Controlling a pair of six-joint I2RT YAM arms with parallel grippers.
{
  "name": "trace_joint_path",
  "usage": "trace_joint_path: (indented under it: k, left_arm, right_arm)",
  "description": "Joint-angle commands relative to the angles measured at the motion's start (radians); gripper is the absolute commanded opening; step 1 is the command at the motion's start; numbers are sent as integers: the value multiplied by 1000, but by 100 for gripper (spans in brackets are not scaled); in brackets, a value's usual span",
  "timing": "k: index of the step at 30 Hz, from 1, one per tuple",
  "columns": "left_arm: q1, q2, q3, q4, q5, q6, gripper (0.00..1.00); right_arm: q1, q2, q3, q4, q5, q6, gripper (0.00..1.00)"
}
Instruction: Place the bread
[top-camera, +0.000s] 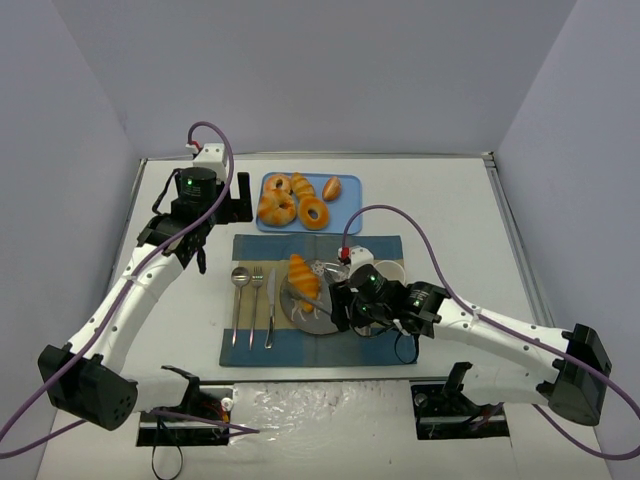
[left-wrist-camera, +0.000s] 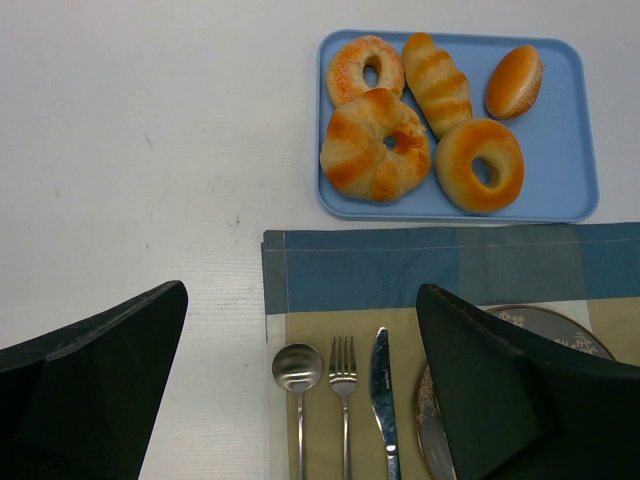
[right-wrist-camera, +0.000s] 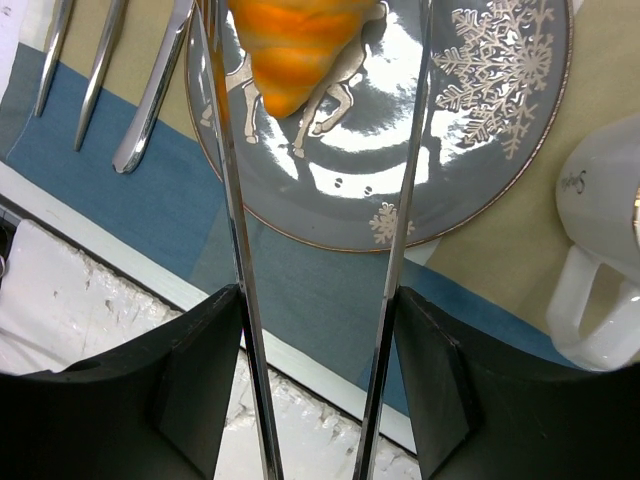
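Observation:
A striped orange bread roll (top-camera: 302, 278) (right-wrist-camera: 300, 40) lies on the grey snowflake plate (top-camera: 322, 322) (right-wrist-camera: 470, 170). My right gripper (top-camera: 350, 303) (right-wrist-camera: 318, 300) is shut on a pair of metal tongs (right-wrist-camera: 228, 200), one finger pressing each arm. The tongs' arms stand spread on either side of the roll; their tips are cut off at the top of the right wrist view. My left gripper (top-camera: 222, 225) (left-wrist-camera: 300, 300) hangs open and empty above the cutlery, near the blue tray (top-camera: 345, 215) (left-wrist-camera: 560, 150) that holds several other breads.
A spoon (left-wrist-camera: 297, 368), fork (left-wrist-camera: 343, 370) and knife (left-wrist-camera: 381, 380) lie side by side on the blue and tan placemat (top-camera: 240, 345), left of the plate. A white mug (top-camera: 388, 270) (right-wrist-camera: 610, 230) stands right of the plate. The table's near edge runs just below the placemat.

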Motion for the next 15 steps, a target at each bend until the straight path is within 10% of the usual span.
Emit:
trace_joint_path:
  k: [1, 15]
  left_arm:
    - [-5, -6, 36, 41, -9, 11, 97]
    - [-5, -5, 37, 41, -8, 11, 97]
  right_arm:
    - [8, -34, 76, -14, 77, -10, 57]
    - [-8, 50, 240, -23, 235, -66, 54]
